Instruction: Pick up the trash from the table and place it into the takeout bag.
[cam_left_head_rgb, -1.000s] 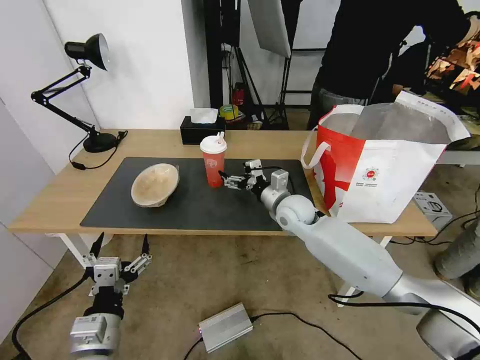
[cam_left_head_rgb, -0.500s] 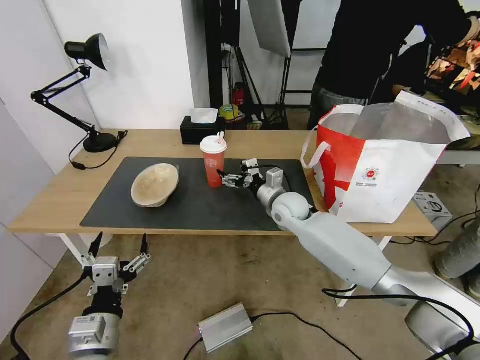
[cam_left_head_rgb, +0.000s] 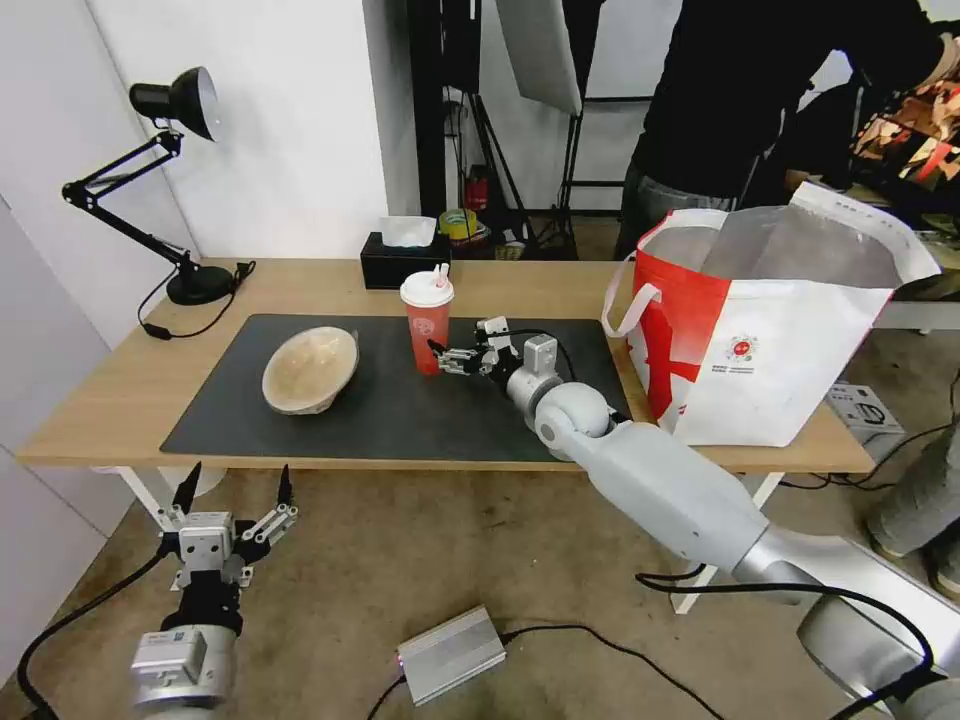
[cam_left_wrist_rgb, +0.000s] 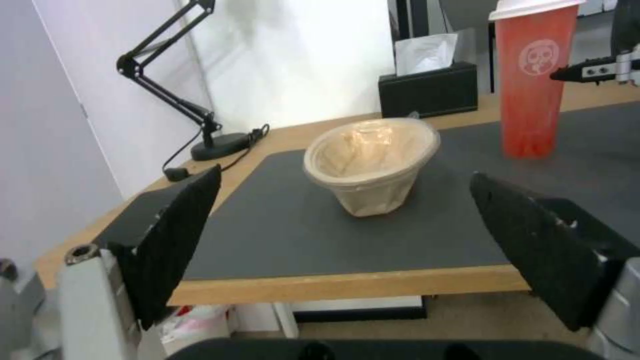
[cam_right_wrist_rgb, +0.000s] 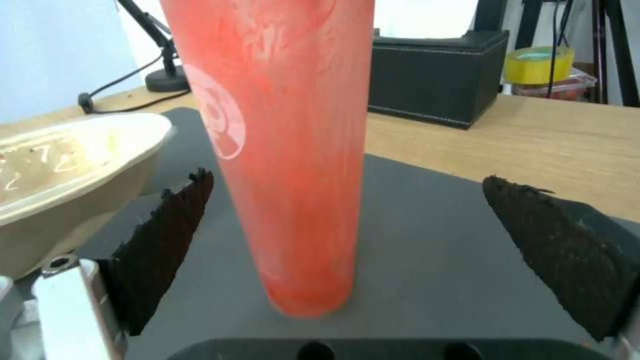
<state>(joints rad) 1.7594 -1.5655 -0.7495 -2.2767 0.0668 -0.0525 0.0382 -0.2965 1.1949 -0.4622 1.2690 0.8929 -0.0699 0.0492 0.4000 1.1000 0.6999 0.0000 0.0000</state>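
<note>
— Two pieces of trash stood on the counter (cam_left_head_rgb: 120, 395): where exactly?

— Both were on the dark grey mat (cam_left_head_rgb: 400, 420). The tan paper-pulp bowl (cam_left_head_rgb: 310, 370) stood open side up toward the left, and the red drink cup (cam_left_head_rgb: 427, 325) with its white lid stood upright just right of it, near the mat's far edge.

— And the right tool?

— The right tool (cam_left_head_rgb: 440, 357) reached over the mat from the right, level with the cup's lower half, its fingers spread apart. In the right wrist view the cup (cam_right_wrist_rgb: 280, 150) stood between the two black fingertips (cam_right_wrist_rgb: 167, 235), nearer one of them, and I could not tell any contact.

— The left one?

— The left tool (cam_left_head_rgb: 232, 490) hung just off the counter's near edge, at the left, a little above the height of the counter's top, fingers wide apart and holding nothing. Its wrist view looked across at the bowl (cam_left_wrist_rgb: 370, 162) and the cup (cam_left_wrist_rgb: 533, 80).

— The takeout bag?

— The takeout bag (cam_left_head_rgb: 780, 340) stood upright on the counter's right end, well apart from the cup, its mouth open and the foil lining showing. A black tissue box (cam_left_head_rgb: 400, 262) sat at the far edge behind the cup, and a black desk lamp (cam_left_head_rgb: 150, 180) at the far left corner.
</note>
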